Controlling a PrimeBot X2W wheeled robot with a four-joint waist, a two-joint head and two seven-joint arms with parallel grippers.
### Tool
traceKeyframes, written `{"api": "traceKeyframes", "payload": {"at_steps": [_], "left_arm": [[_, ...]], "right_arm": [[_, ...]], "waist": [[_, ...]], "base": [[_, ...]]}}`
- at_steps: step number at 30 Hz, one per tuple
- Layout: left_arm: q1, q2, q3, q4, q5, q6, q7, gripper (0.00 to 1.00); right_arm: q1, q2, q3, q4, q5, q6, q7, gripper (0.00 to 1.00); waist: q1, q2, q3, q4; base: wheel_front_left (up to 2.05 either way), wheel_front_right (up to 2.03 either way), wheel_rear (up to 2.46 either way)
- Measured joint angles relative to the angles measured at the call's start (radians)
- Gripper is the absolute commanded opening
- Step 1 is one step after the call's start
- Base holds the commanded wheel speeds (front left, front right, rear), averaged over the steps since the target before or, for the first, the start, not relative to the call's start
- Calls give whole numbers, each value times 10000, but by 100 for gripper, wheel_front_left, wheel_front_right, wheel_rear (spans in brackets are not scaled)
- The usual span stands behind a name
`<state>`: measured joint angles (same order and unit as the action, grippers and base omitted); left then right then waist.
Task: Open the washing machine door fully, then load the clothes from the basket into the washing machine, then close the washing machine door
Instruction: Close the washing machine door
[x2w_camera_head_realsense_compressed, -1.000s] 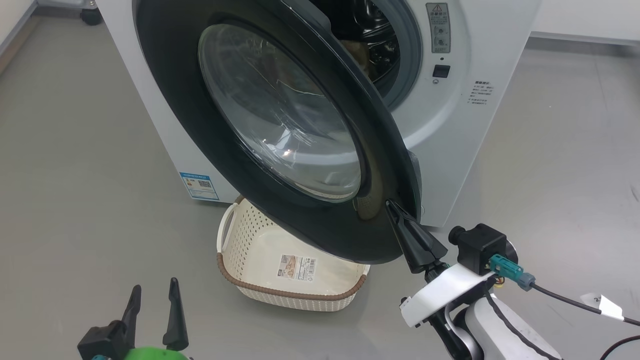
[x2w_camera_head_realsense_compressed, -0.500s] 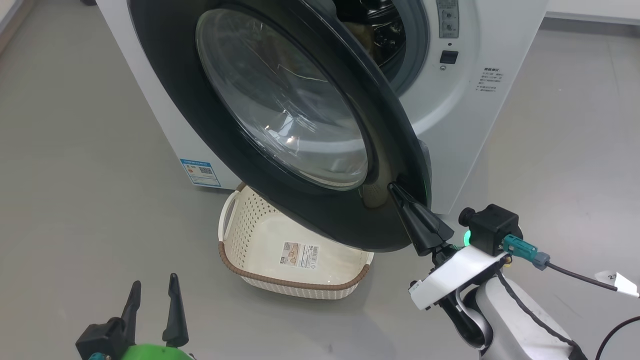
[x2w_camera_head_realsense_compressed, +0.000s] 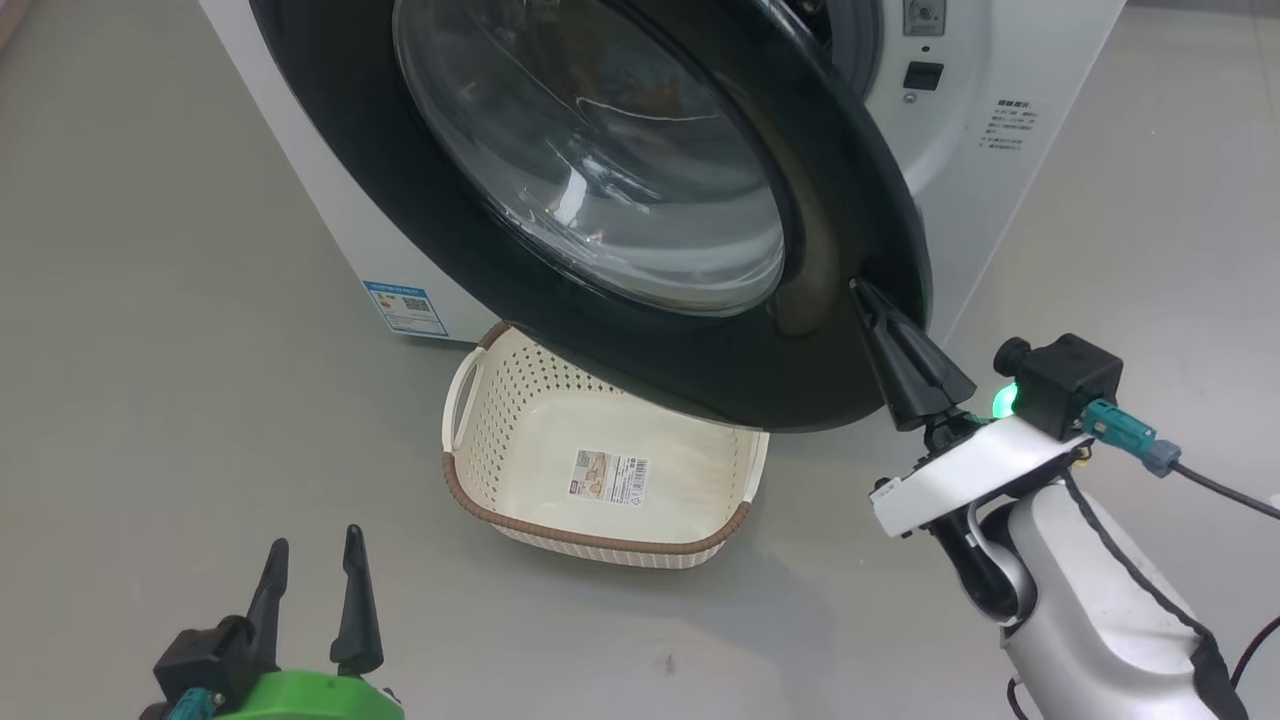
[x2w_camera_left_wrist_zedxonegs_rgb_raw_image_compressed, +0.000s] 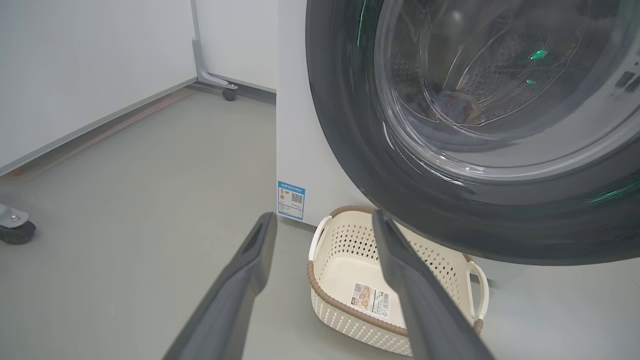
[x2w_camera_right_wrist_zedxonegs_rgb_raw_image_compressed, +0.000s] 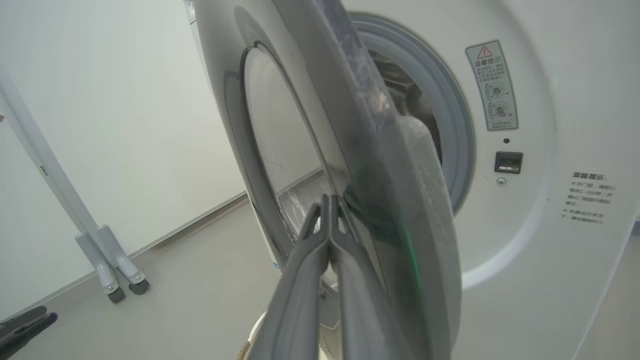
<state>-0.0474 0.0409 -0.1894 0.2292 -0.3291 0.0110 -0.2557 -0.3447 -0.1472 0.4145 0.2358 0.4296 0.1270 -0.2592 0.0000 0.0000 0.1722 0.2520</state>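
The washing machine door (x2w_camera_head_realsense_compressed: 700, 365) hangs partly open, close to the white washing machine (x2w_camera_head_realsense_compressed: 1010, 200), with a narrow gap on its right side. My right gripper (x2w_camera_head_realsense_compressed: 858, 287) is shut and empty, its tip pressed on the door's outer face near the right rim; in the right wrist view the right gripper (x2w_camera_right_wrist_zedxonegs_rgb_raw_image_compressed: 327, 200) meets the door (x2w_camera_right_wrist_zedxonegs_rgb_raw_image_compressed: 380, 165) at its edge. My left gripper (x2w_camera_head_realsense_compressed: 314, 540) stands open and empty at the lower left. The basket (x2w_camera_head_realsense_compressed: 590, 530) lies empty on the floor under the door. Through the door glass the clothes (x2w_camera_left_wrist_zedxonegs_rgb_raw_image_compressed: 454, 104) show dimly as a lump in the drum.
A blue label sticker (x2w_camera_head_realsense_compressed: 405, 308) sits low on the machine's front. A wheeled stand (x2w_camera_left_wrist_zedxonegs_rgb_raw_image_compressed: 229, 92) is by the wall left of the machine, and a caster (x2w_camera_left_wrist_zedxonegs_rgb_raw_image_compressed: 15, 227) sits at the left edge. Open grey floor (x2w_camera_head_realsense_compressed: 150, 350) lies to my left.
The door has swung closer to the machine and the view into the drum has narrowed to a sliver. My right gripper has gone with it, tip on the door. The head camera has shifted too.
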Motion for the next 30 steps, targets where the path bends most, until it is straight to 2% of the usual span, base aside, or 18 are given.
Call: {"api": "traceKeyframes", "payload": {"at_steps": [14,23,30], "left_arm": [[-573,-25,-291,-265,-240,-56,0,100],[-933,-52,-472,-476,-577,-56,0,100],[-1217,-65,-901,-621,-723,-56,0,100]], "right_arm": [[-1227,-506,-1085,232,-255,12,0,0],[-2104,-759,-1221,337,-447,56,0,0],[-2699,-1266,-1603,625,-612,56,-2,0]], "waist": [[-1,0,1051,464],[-1,0,1683,726],[-1,0,2125,946]], "base": [[0,0,0],[0,0,0],[0,0,0]]}}
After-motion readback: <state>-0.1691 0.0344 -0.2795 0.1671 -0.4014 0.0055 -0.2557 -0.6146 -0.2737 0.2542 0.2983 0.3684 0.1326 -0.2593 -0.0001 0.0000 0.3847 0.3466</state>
